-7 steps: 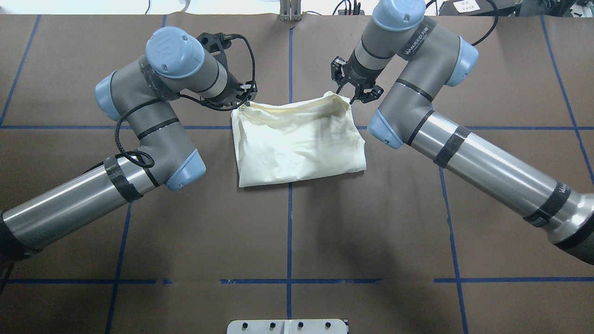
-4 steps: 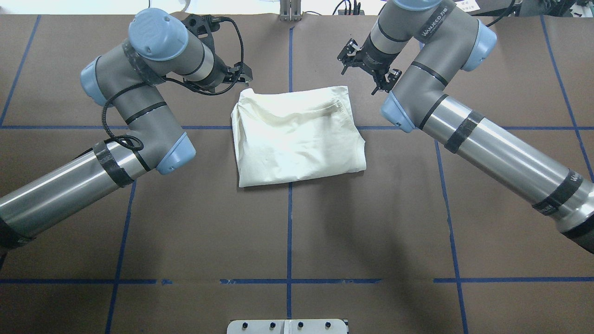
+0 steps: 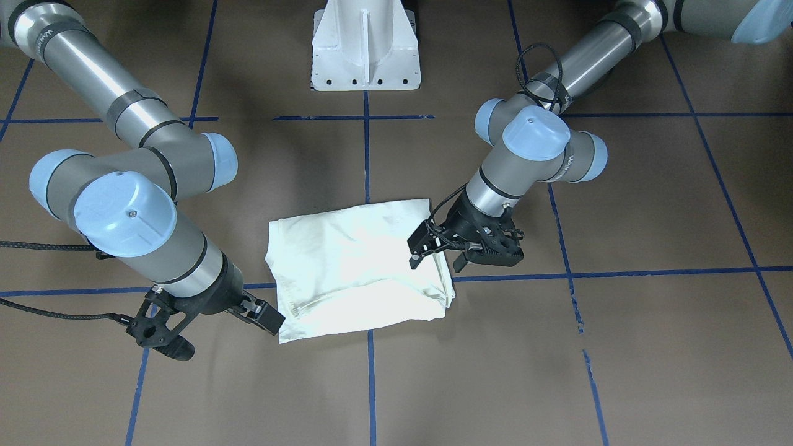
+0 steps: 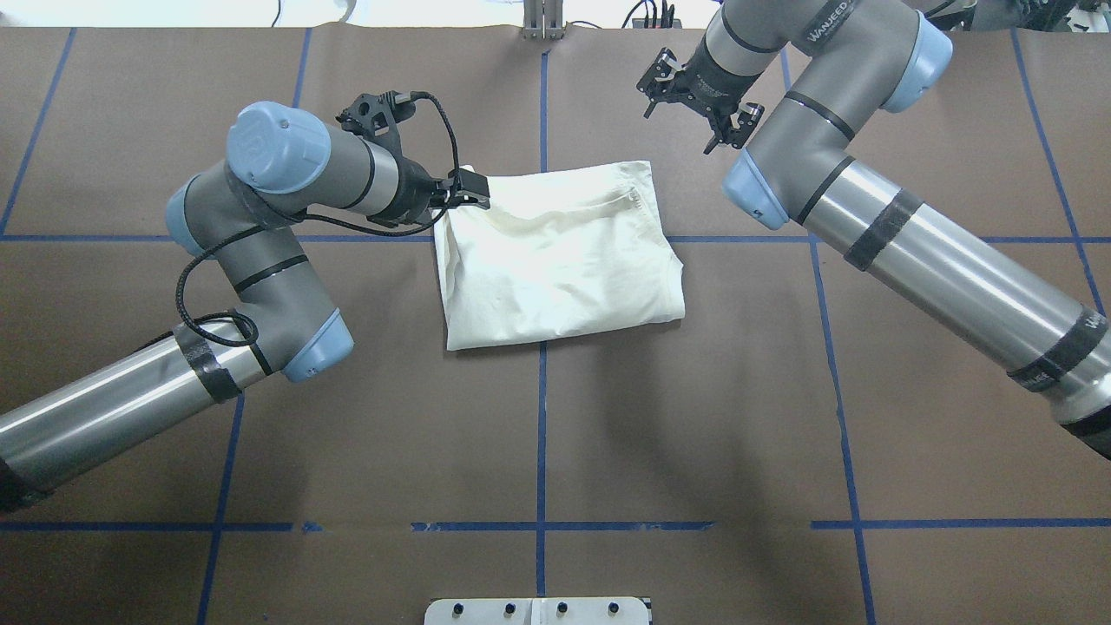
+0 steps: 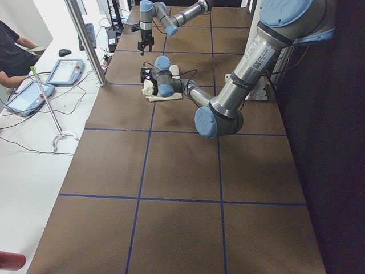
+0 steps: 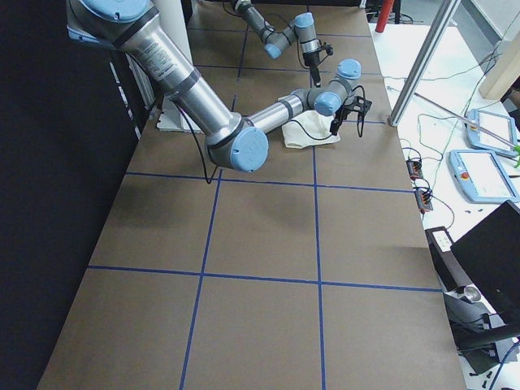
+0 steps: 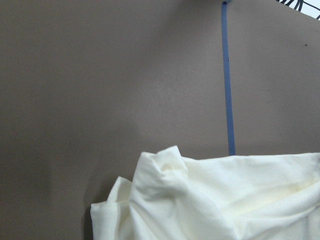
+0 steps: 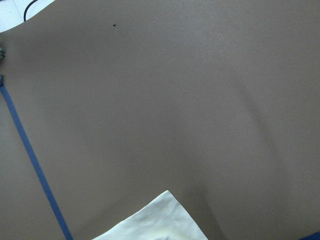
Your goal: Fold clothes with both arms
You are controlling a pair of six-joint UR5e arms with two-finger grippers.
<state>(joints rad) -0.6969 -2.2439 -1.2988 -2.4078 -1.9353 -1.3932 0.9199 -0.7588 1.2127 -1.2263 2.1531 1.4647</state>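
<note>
Matte brown table; cream shirt folded, wrinkled.

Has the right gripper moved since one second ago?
Yes. In the overhead view the right gripper has moved away from the shirt's far corner toward the table's far edge.

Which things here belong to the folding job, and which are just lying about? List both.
Job in hand:
cream T-shirt
left gripper, open
right gripper, open

Not part of it:
tablet on the side bench
white pedestal base
</note>
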